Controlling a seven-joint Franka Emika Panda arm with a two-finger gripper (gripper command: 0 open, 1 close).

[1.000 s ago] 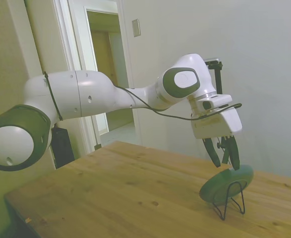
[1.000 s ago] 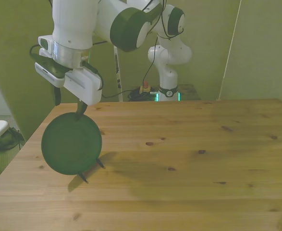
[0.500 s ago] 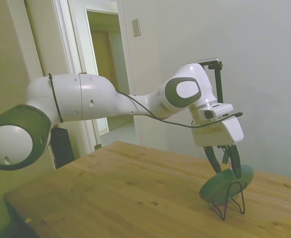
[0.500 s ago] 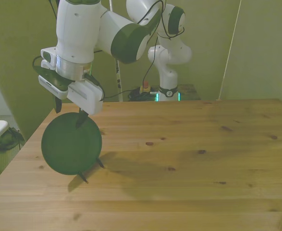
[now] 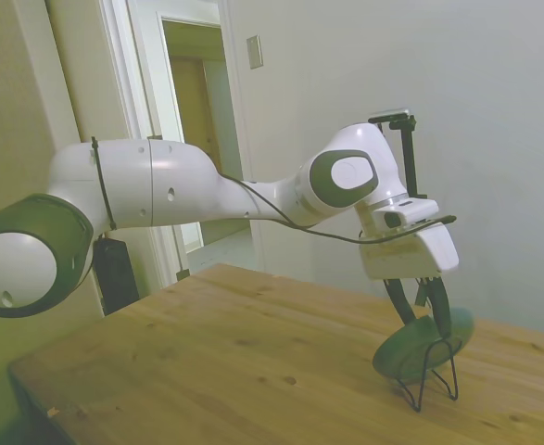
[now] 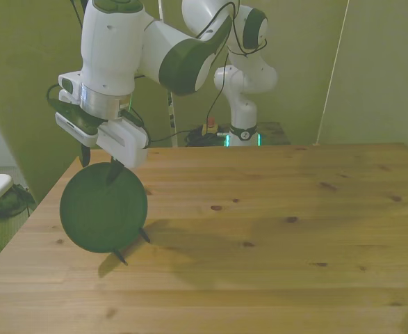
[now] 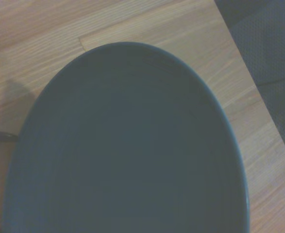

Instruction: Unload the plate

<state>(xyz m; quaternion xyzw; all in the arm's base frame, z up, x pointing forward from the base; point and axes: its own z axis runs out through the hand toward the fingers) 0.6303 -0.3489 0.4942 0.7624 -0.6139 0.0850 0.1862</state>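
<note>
A pale wooden worktop [image 5: 253,362] with dark knots fills the lower part of both room views. In the side view a plain whitish wall [image 5: 494,111] stands behind it, with a small grey plate [image 5: 254,52] fixed high up beside a white door frame [image 5: 142,56]. The doorway [image 5: 202,120] opens onto a dimmer passage with a pale floor. A dark box [image 5: 117,272] stands below the frame. In the front view the wall [image 6: 23,62] looks yellow-green under even indoor light.
</note>
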